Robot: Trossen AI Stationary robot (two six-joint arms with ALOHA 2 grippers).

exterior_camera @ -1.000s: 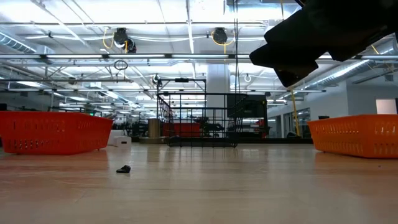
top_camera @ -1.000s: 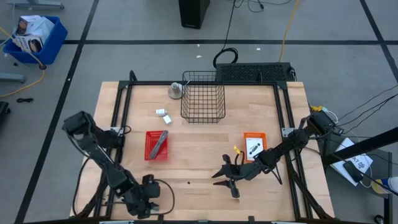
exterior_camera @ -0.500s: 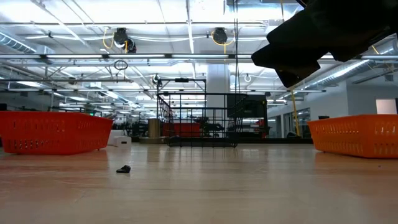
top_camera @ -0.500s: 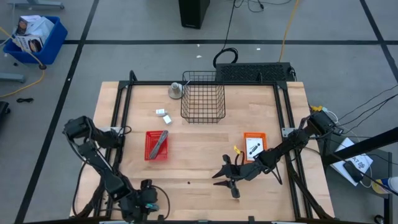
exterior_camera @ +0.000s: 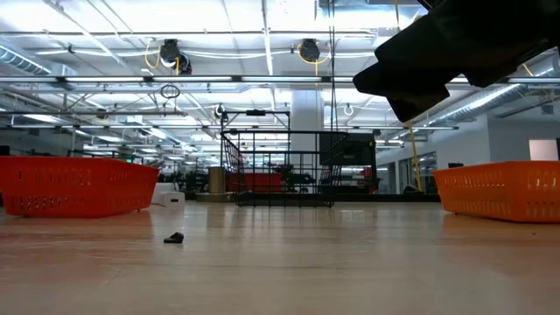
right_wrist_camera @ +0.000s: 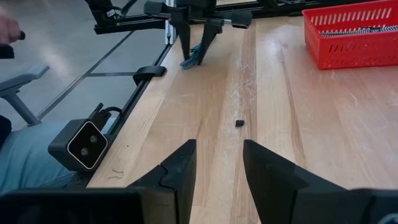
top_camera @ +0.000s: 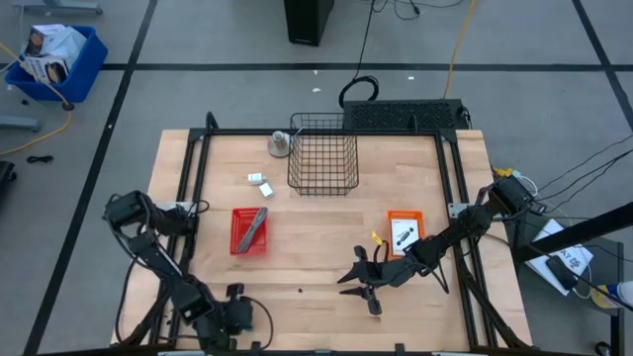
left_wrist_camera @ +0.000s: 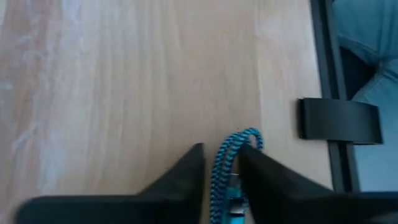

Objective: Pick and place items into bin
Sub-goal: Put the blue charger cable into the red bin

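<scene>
A teal-blue cord [left_wrist_camera: 226, 160] sits between the fingers of my left gripper [left_wrist_camera: 221, 149], which is closing on it near the table's near-left corner [top_camera: 233, 314]. The right wrist view shows that gripper [right_wrist_camera: 198, 34] pointing down with the cord [right_wrist_camera: 193, 58] at its tips. My right gripper [right_wrist_camera: 217, 168] is open and hovers above the near middle of the table [top_camera: 361, 284], touching nothing. A grey strip [top_camera: 252, 228] lies in a red tray [top_camera: 238, 243]. Two tiny white blocks [top_camera: 259, 181] rest on the wood beside the black wire bin [top_camera: 323, 154]. My left gripper is closing on the teal-blue cord between its two fingers [left_wrist_camera: 189, 171], coming from above and pointing down. A short loop of the cord [left_wrist_camera: 247, 137] sticks out past the fingertips, close to the table. Whether that loop touches the wood cannot be told.
An orange tray [top_camera: 393, 219] holding a white item lies at the right, next to my right arm. A grey round object [top_camera: 280, 144] stands left of the bin. A small black speck [right_wrist_camera: 239, 122] lies on the wood. A camera [right_wrist_camera: 86, 144] sits off the table's near edge.
My left arm has folded lower and its gripper has shifted slightly toward the table's near edge, closing on the cord. My right arm has kept still.
</scene>
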